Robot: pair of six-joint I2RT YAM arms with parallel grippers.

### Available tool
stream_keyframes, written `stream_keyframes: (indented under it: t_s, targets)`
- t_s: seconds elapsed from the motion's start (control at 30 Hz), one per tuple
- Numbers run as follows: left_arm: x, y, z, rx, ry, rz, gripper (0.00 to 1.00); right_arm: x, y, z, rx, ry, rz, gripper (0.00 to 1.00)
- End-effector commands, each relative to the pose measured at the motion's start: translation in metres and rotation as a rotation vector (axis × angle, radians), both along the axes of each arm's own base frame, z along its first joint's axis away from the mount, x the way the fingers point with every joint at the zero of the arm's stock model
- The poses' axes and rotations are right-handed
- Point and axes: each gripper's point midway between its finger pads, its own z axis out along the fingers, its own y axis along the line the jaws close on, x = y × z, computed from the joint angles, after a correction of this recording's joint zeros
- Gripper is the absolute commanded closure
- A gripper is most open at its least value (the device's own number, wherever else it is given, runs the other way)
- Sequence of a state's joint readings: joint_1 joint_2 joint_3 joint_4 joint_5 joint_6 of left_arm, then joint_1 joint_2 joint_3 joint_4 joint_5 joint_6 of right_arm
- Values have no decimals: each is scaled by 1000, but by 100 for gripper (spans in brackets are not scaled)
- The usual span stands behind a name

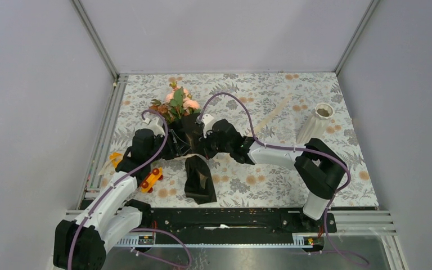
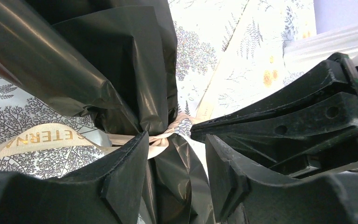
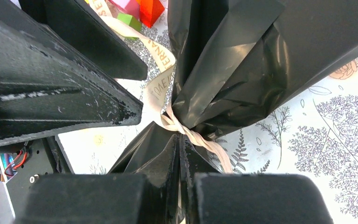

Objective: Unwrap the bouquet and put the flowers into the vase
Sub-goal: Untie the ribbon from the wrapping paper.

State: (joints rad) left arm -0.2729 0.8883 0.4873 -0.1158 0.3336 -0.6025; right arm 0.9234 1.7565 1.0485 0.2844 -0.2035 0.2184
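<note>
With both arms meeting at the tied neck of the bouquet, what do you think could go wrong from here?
1. The right gripper has its fingers shut at the ribbon by the knot; pulling may tear paper while the knot holds.
2. The left gripper straddles the same neck, close to the right one; they could collide.
3. The vase stands beside the right arm's elbow; a wide swing might topple it.

bouquet (image 1: 187, 135): glossy black wrap, peach-pink and brownish blooms, green leaves | ribbon (image 2: 37, 140): cream, gold lettering | vase (image 1: 316, 125): white, ribbed | table (image 1: 270, 90): white cloth, grey fern and orange flower print | toy car (image 1: 152, 180): yellow, red, orange
</note>
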Motion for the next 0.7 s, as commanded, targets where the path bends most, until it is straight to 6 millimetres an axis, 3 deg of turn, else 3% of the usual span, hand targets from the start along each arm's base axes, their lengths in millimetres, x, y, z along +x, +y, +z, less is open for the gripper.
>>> stream_keyframes:
  t_s: [0.0, 0.2, 0.4, 0.67]
  targets:
    - [0, -3, 18, -9, -49, -23, 49, 6, 2, 19, 44, -56, 6, 95]
    - [-4, 1, 25, 26, -15, -20, 48, 9, 7, 4, 11, -48, 23, 83]
    - [-8, 2, 44, 63, -43, -64, 47, 9, 9, 2, 8, -51, 29, 75]
    - [-10, -2, 34, 57, -8, -86, 46, 9, 13, -7, -9, -44, 38, 71]
